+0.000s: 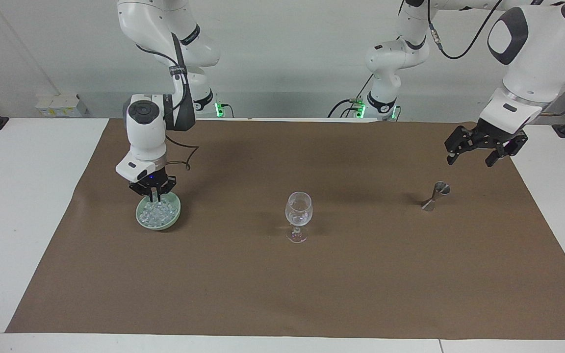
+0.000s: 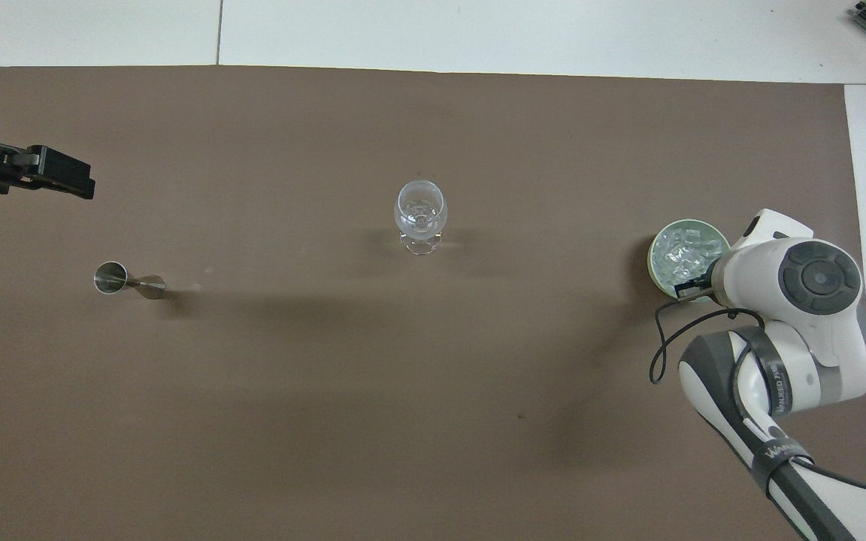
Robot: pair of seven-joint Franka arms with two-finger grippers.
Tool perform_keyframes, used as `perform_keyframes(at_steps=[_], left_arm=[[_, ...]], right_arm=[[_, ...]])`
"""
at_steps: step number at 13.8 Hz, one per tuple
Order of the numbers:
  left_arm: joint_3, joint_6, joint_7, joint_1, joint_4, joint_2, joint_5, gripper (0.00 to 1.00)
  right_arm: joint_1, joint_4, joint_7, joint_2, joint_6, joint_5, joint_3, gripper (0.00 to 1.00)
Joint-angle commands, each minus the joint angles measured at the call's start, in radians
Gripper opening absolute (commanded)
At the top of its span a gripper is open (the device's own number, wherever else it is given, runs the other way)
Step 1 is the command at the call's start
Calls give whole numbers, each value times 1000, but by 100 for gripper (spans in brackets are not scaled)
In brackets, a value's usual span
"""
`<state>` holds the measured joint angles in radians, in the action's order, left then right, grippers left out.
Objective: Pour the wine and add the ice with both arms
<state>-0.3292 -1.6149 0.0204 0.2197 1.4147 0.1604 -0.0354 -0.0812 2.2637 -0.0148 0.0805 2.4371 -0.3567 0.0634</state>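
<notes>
Many clear chunks of ice [image 1: 157, 212] lie heaped in a pale green bowl [image 1: 176, 216] on the brown mat [image 1: 282, 284] toward the right arm's end of the counter [image 1: 22, 206]. The right pincer [image 1: 153, 195] points straight down over the bowl, its tips just above the heap; whether they grip a chunk cannot be told. From overhead the right arm's wrist hides most of that pincer. Midway along the mat stands a stemmed wine glass [image 1: 298, 214]. Toward the left arm's end stands a steel jigger [image 1: 435, 195]; the left pincer [image 1: 475, 151], spread wide and empty, hangs above the mat near it.
</notes>
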Motion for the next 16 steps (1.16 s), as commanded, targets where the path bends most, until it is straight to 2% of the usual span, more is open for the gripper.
perform_keyframes(at_steps=[1,5,16], left_arm=[[-1,-25,10,9,47,-36,-15,100],[-2,-25,10,6,47,-36,-15,100],[-5,-14,18,-11,40,-44,-35,100]], right_arm=[[-6,-23,-24,19,5,-28,3,29],[-8,-18,-24,21,13,-57,3,39],[-15,8,-14,31,31,-56,4,39]])
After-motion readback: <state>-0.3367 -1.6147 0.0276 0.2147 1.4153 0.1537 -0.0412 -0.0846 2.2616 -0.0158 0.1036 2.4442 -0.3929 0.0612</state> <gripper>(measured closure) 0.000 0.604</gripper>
